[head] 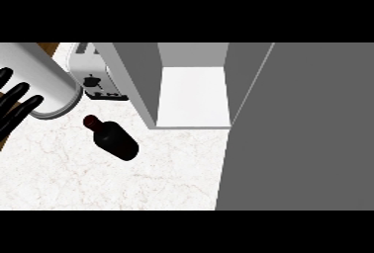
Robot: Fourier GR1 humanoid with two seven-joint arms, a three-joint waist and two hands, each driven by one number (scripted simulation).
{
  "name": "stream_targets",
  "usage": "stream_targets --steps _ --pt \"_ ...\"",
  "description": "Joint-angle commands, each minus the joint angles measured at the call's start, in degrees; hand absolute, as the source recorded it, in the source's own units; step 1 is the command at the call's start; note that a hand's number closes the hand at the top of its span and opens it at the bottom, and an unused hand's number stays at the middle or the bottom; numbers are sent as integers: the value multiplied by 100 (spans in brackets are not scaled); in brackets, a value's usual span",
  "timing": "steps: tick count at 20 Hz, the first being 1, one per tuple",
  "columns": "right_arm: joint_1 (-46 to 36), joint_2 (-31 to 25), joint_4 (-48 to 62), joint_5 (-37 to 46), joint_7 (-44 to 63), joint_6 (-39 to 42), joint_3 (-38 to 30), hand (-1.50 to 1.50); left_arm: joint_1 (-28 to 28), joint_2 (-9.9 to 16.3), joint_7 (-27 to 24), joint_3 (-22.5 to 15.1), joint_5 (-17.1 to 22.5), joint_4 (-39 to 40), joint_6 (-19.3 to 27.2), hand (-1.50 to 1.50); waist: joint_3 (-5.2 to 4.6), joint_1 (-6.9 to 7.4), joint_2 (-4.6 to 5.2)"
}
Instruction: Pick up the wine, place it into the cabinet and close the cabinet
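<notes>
We see the wine bottle (112, 137) on the counter (87, 183), in front of the toaster, just left of the open cabinet (191, 96). Its neck points up-left toward our left hand (16, 106), which is open, fingers straight, and nearest. Our right hand does not show. The cabinet door (300, 128) hides the counter's right side.
</notes>
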Motion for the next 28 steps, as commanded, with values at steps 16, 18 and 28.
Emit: stream_targets --steps 16,18,28 --pt "-994 -367 -736 -503 1327 -237 -634 -150 -44 -625 -773 -243 -1591 1182 -550 -150 -2 9 -8" --pt "-674 -312 -894 -624 1281 -155 -595 -150 -229 -716 -862 -345 -1855 1509 -534 -150 1 -24 -1" --pt "-1088 -393 -897 -588 1610 -334 -650 -150 -250 -943 -1639 -353 -2649 2744 -1068 -150 -2 -38 -3"
